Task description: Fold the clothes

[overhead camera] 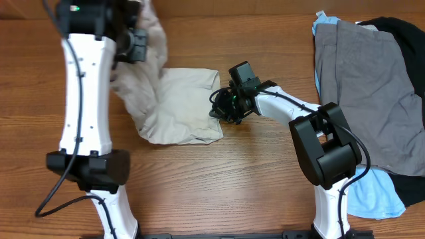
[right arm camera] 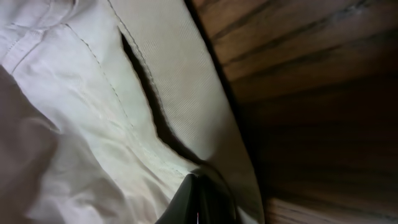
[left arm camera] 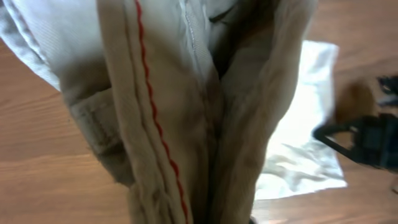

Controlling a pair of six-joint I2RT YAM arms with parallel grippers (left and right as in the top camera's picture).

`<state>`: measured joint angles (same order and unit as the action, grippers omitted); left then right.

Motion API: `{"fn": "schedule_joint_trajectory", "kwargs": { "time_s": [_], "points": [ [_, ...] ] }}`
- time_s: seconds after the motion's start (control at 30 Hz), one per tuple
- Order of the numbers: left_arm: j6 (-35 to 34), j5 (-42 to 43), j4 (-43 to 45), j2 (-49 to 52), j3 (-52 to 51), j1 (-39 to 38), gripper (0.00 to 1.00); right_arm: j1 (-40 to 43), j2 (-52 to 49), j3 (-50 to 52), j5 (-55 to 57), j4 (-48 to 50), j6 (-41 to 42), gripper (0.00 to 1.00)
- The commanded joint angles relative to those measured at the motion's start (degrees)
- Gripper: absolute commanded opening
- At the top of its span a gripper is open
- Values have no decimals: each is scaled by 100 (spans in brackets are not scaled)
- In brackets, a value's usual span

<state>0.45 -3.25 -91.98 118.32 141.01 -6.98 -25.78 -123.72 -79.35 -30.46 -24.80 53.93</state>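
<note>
Left end effector [overhead camera: 138, 42] is clamped on the shorts [overhead camera: 182, 106], upper left of the overhead frame. One end of the beige cloth is bunched around it and lifted off the tabletop [overhead camera: 252, 192]. Its fingers are buried in fabric, not visible. Left wrist view is filled by the hanging cloth, folds running top to bottom, with a red stitch line [left arm camera: 155, 118] down one seam. Behind it, right of centre, a pale flat part of the shorts lies on the wood, with the black right end effector [left arm camera: 373, 140] at the right edge.

Overhead: right end effector [overhead camera: 224, 107] sits at the right edge of the flat part of the shorts, mid-frame. It's closed. Right wrist view shows only one dark fingertip [right arm camera: 198, 199] at bottom centre against the cloth, a seam and a dark slit [right arm camera: 149, 106] running diagonally, and bare wood on the right.

Other clothes are piled along the right side of the overhead frame, well apart from the shorts. The grey garment [overhead camera: 372, 86] is on top. The light blue garment [overhead camera: 375, 196] is under it, showing at the bottom. The black garment [overhead camera: 402, 26] is in the top right corner.
</note>
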Motion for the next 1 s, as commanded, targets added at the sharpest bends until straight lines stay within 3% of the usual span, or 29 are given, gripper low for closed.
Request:
{"fn": "schedule_joint_trajectory", "kwargs": {
  "time_s": [0.0,0.2,0.47,0.5,0.63,0.67,0.7,0.8,0.83,0.97],
  "points": [
    [85,310,219,2,-581,-450,4,2,-76,-55,391,-22,9,4],
    [-48,332,789,247,-1565,-1025,4,2,-76,-55,387,-17,9,4],
    [-87,752,944,796,-1722,-1296,6,238,33,-219,-13,26,-79,4],
    [-87,841,970,824,-1725,-1296,7,321,94,-278,-72,-13,-153,7],
    [-87,1034,1064,953,-1725,-1296,11,833,522,-664,-249,-509,-398,45],
    [-87,1034,1082,975,-1725,-1296,15,986,645,-767,-343,-614,-470,56],
    [-87,1034,1088,984,-1725,-1296,28,1119,756,-857,-409,-728,-496,65],
    [-85,1034,1143,984,-1725,-1296,93,1580,1156,-1113,-619,-1032,-737,80],
    [-85,1034,1163,984,-1722,-1296,100,1738,1300,-1180,-667,-1126,-811,83],
    [-85,981,1211,981,-1711,-1279,100,2240,1768,-1294,-675,-1394,-1060,87]
  ]
}}
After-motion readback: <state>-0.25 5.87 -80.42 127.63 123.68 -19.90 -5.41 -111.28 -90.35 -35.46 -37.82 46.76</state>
